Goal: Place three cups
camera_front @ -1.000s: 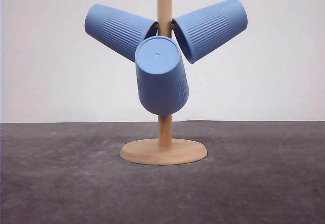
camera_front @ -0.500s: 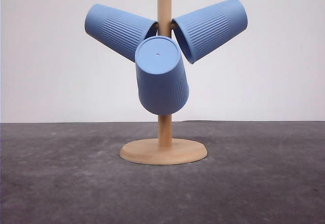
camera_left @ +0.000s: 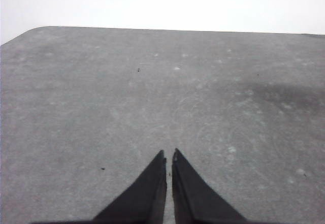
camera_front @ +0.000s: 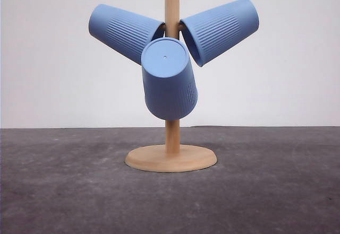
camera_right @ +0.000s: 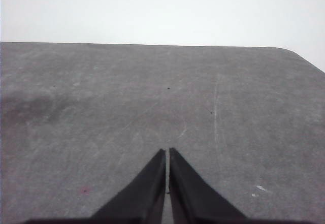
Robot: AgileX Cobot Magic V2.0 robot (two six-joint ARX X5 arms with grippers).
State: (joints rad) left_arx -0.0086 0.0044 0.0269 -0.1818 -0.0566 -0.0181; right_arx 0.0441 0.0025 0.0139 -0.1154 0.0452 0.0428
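Three light-blue ribbed cups hang on the pegs of a wooden stand (camera_front: 171, 138) in the front view. One cup (camera_front: 125, 31) points up to the left, one cup (camera_front: 220, 29) up to the right, and the third cup (camera_front: 168, 80) faces me with its flat base toward the camera. My left gripper (camera_left: 168, 155) is shut with nothing in it, over bare grey tabletop. My right gripper (camera_right: 167, 152) is likewise shut and empty above the table surface.
The stand's round wooden base (camera_front: 171, 158) rests on the dark grey table (camera_front: 64, 191) in the middle. A white wall stands behind it. The table's rounded far corners show in the wrist views.
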